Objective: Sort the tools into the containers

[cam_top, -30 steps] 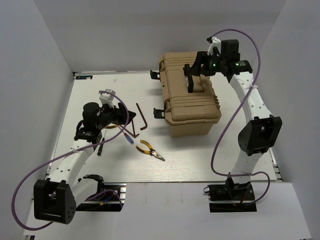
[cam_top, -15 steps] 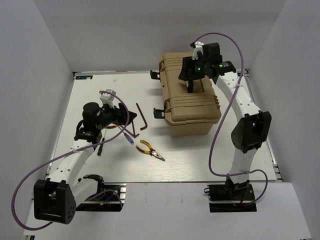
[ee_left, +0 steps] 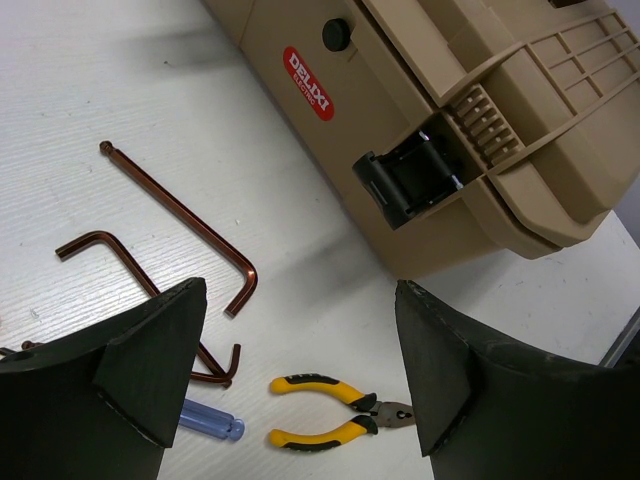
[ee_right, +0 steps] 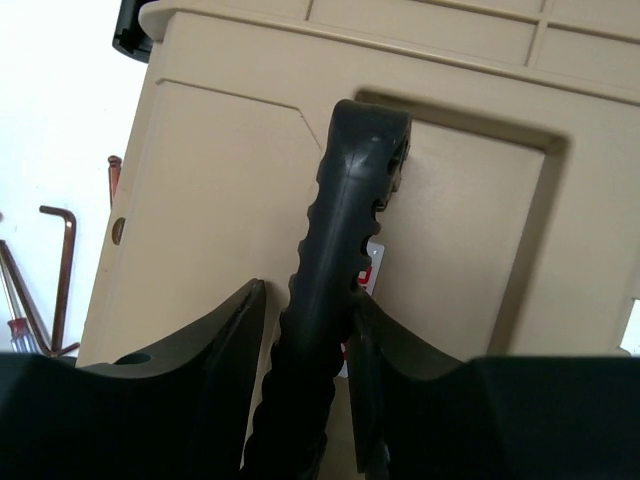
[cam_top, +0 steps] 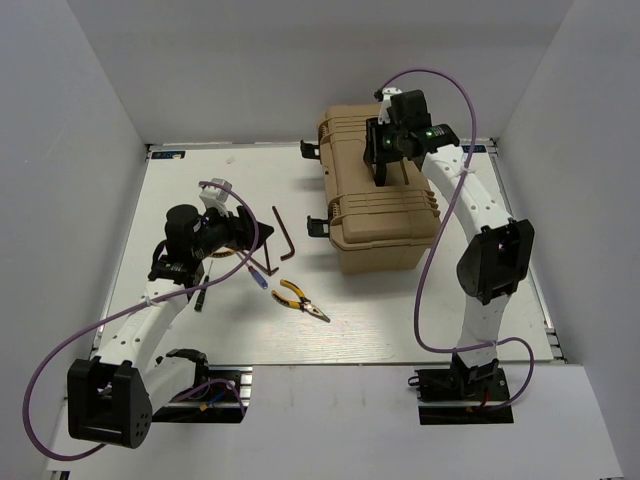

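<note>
Yellow-and-black pliers (cam_top: 300,300) (ee_left: 340,410) lie on the white table, below my open left gripper (cam_top: 238,228) (ee_left: 300,300), which holds nothing. Two brown L-shaped hex keys (cam_top: 283,235) (ee_left: 190,215) lie just beyond them. A blue-tipped screwdriver (cam_top: 258,275) (ee_left: 210,420) lies beside the keys. Under the left arm a small dark screwdriver (cam_top: 200,297) partly shows. The tan tool case (cam_top: 385,215) (ee_right: 220,180) stands closed at the back right. Its black handle (cam_top: 383,165) (ee_right: 350,220) stands upright, with my right gripper (cam_top: 385,148) (ee_right: 308,295) shut on it.
Black latches (cam_top: 318,225) (ee_left: 410,180) stick out on the case's left side, toward the tools. White walls enclose the table on the left, the back and the right. Purple cables loop off both arms.
The right arm has swung left over the case lid and its jaws have narrowed onto the handle. The left arm and the tools have not moved.
</note>
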Available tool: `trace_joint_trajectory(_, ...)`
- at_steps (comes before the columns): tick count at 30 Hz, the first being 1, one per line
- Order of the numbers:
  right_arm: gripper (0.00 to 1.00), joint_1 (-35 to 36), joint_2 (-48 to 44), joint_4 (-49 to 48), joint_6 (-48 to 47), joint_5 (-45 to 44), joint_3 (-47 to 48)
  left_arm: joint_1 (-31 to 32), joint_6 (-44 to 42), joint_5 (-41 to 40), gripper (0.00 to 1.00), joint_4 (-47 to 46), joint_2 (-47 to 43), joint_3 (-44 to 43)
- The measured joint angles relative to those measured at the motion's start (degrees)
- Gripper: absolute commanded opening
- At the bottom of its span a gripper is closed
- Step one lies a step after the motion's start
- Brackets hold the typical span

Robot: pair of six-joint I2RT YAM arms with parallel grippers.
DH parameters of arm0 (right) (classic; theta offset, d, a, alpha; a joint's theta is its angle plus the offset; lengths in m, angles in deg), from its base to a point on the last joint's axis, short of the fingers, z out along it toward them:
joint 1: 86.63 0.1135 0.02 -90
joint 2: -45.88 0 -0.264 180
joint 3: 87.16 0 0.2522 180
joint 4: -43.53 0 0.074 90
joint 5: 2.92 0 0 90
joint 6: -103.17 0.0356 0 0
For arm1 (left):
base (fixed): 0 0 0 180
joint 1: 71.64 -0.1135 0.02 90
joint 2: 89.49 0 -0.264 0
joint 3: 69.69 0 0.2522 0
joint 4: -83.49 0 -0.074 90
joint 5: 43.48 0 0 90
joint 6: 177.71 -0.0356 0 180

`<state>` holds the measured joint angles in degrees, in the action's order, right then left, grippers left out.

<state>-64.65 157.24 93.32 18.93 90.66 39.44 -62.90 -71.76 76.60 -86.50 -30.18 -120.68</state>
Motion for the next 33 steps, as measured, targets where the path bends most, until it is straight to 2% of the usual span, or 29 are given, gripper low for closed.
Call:
trace_joint_trajectory(2,0.10,0.33,-0.09,0.07,0.31,-1.05,0.04,0.00,0.00,0.00,0.86,0.00,0.00,0.00)
trace_joint_trajectory(3,0.02,0.39,-0.17,0.09,0.52,-1.46,0.04,0.00,0.00,0.00,0.86,-0.02,0.00,0.00)
trace_joint_trajectory(4,0.00,0.50,-0.22,0.13,0.74,-1.90,0.04,0.00,0.00,0.00,0.86,-0.02,0.00,0.00)
trace_joint_trajectory(23,0.00,0.92,-0.76,4.04,2.62,-6.21,2.67,0.00,1.05,3.17,0.85,-2.64,1.09,0.00)
trace_joint_trajectory(28,0.00,0.74,-1.73,4.79,2.64,-6.51,2.69,0.02,3.61,6.62,0.82,-6.88,4.61,-0.04)
trace_joint_trajectory(33,0.00,0.44,-2.40,6.34,2.82,-7.32,4.00,0.50,7.08,8.81,0.80,-9.31,12.17,-3.21)
